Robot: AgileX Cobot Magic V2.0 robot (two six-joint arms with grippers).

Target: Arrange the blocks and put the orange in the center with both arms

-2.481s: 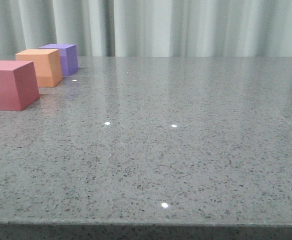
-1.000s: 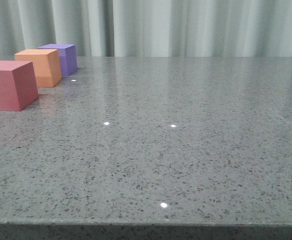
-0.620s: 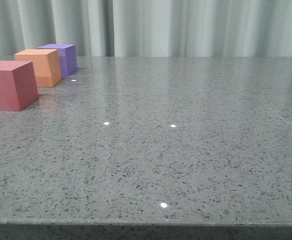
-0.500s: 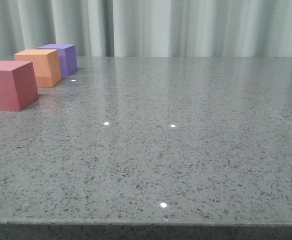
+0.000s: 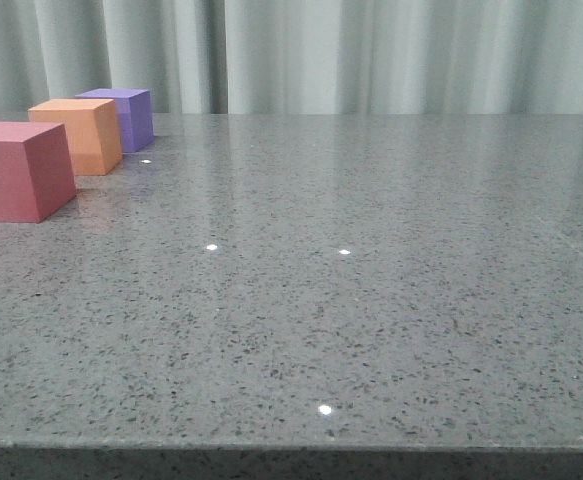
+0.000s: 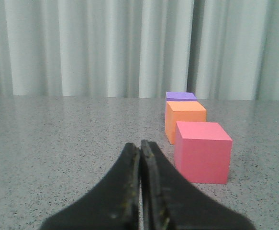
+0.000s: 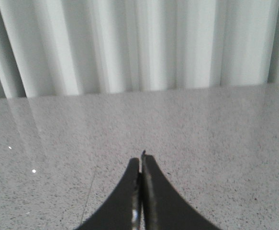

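Note:
Three cubes stand in a row at the table's far left: a red/pinkish cube [image 5: 19,170] nearest, the orange cube [image 5: 76,135] behind it in the middle, a purple cube [image 5: 126,116] farthest. They also show in the left wrist view: red [image 6: 202,151], orange [image 6: 184,120], purple [image 6: 180,96]. My left gripper [image 6: 139,144] is shut and empty, low over the table, short of the red cube and beside it. My right gripper [image 7: 141,160] is shut and empty over bare table. Neither gripper shows in the front view.
The grey speckled table [image 5: 351,300] runs to a front edge at the bottom of the front view. Pale curtains [image 5: 371,50] hang behind its far edge.

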